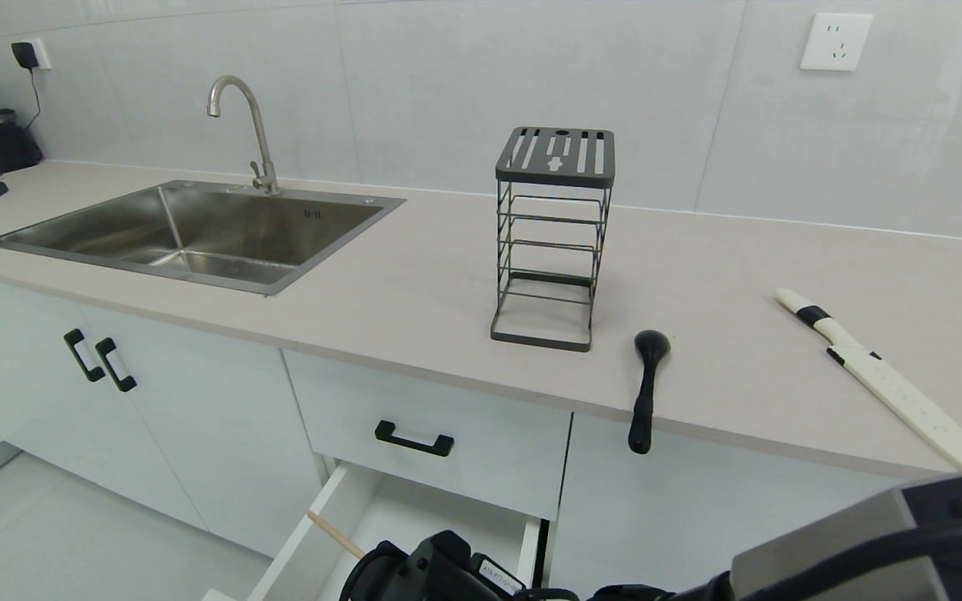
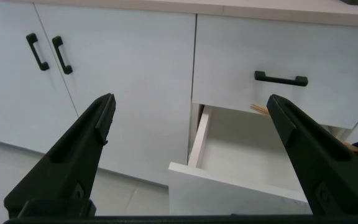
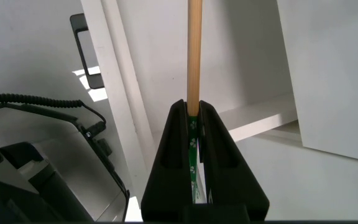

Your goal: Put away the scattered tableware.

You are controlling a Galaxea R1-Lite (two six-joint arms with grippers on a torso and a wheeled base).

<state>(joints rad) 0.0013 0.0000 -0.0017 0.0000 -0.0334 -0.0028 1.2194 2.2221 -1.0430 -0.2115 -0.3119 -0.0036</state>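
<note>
Right gripper (image 3: 194, 112) clamps a thin pale wooden chopstick (image 3: 194, 50). Left gripper (image 2: 190, 106) spread wide, facing the open white drawer (image 2: 199, 140)

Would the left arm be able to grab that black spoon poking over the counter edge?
Probably yes. The left gripper is open and empty, down by the drawer, and the black spoon lies uncovered with its handle overhanging the counter, apart from the rack.

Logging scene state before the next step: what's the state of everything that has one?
Lower drawer: open.
Upper drawer: shut.
Cabinet doors: shut.
Left gripper: jaws open, empty.
Right gripper: jaws shut on chopstick.
Rack: empty.
Black spoon: flat on counter, handle overhanging edge.
Knife: flat on counter.
</note>
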